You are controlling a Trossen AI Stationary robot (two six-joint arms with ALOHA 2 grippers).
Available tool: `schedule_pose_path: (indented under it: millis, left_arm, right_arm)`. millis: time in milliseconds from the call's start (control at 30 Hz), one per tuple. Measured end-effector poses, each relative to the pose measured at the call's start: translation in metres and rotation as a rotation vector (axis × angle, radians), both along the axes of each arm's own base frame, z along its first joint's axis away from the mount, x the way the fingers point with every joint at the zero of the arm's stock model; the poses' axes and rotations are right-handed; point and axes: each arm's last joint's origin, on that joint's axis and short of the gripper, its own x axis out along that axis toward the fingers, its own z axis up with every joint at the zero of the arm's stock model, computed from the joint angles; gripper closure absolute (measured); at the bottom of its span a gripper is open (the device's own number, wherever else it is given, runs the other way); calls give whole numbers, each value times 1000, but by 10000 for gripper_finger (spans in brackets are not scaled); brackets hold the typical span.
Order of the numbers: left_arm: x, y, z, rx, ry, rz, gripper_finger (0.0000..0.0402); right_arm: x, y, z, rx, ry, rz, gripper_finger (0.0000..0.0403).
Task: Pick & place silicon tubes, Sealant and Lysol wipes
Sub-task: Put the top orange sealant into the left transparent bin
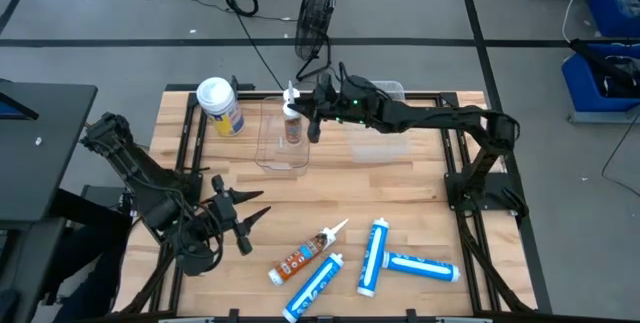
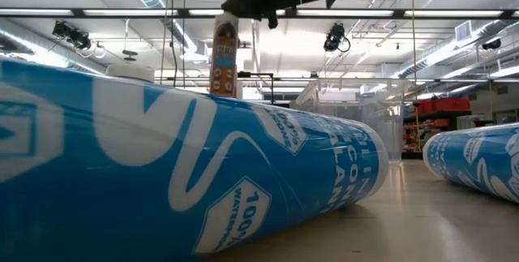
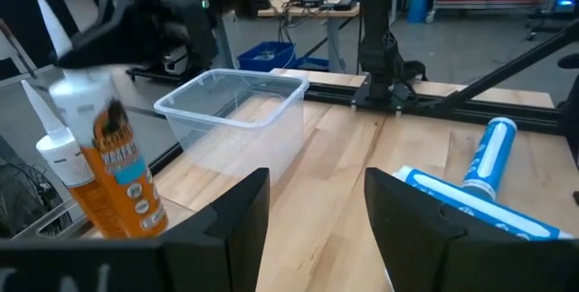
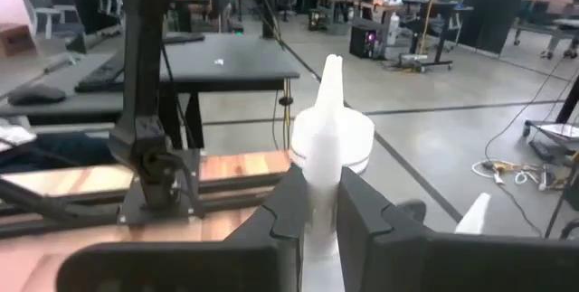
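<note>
My right gripper [image 1: 312, 113] reaches level across the far middle of the table, shut on an orange-labelled sealant tube [image 1: 292, 128] that hangs upright over a clear bin [image 1: 280, 148]. A second white-nozzled tube [image 3: 59, 158] stands close beside it. The Lysol wipes [image 1: 220, 106], a canister with a white lid, stand upright at the far left. Three blue silicone tubes [image 1: 373, 255] [image 1: 420, 266] [image 1: 315, 285] and another orange sealant tube [image 1: 303, 257] lie on the near boards. My left gripper [image 1: 243, 225] hovers open at the near left with nothing between its fingers. My right gripper pinches the sealant tube's white nozzle [image 4: 322, 179], near its base, between its two fingers. The fingers come in level from the table's right and lie across the nozzle, whose tip [image 4: 332, 64] rises above them. The tube [image 2: 225, 55] hangs upright below; the blue tube in front hides its lower end.
A second clear bin [image 1: 380, 123] sits at the far middle, under my right arm. Black frame rails [image 1: 190, 143] run along the table's left and right sides. Bare boards lie between the bins and the lying tubes. A fan [image 1: 315, 8] stands on the floor beyond.
</note>
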Motion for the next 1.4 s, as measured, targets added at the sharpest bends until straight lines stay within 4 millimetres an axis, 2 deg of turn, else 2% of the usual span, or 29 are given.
schedule_pose_path:
  millis: [400,1067,1233,1400]
  left_arm:
    - [0,1,0,12,3,8,216]
    - [0,1,-1,19,10,8,216]
    - [0,1,-1,18,9,8,216]
    - [0,1,-1,17,8,8,216]
  right_arm:
    - [21,-10,-43,16,80,19,374]
    - [22,-24,-54,34,97,-11,373]
    - [22,-24,-55,40,97,-22,349]
    - [22,-24,-55,44,99,-23,341]
